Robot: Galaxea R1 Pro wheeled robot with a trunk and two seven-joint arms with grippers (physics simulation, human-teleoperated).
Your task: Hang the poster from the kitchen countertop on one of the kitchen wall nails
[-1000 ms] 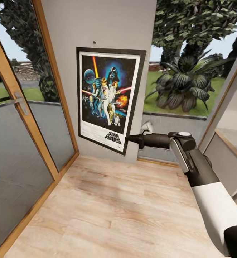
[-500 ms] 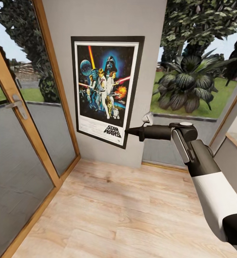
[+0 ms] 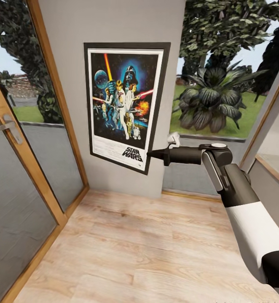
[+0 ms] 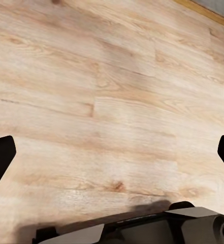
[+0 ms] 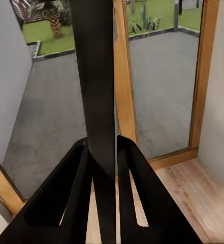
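Observation:
The poster stands upright against the narrow grey wall, with its Star Wars logo at the bottom. My right gripper is shut on its lower right black edge, the arm reaching in from the right. In the right wrist view the two dark fingers pinch the poster's black edge, and the right gripper is closed around it. My left gripper hangs open over the floor, its fingertips far apart. The kitchen countertop is partly in view at the right edge of the head view.
A wood-framed glass door with a lever handle flanks the wall on the left. A large window onto garden plants is on the right, beside another wooden frame. Light wood-plank floor stretches below.
The right gripper has raised the poster up the wall and turned it from tilted to upright. Since then the view has shifted slightly; poster and arm hold still.

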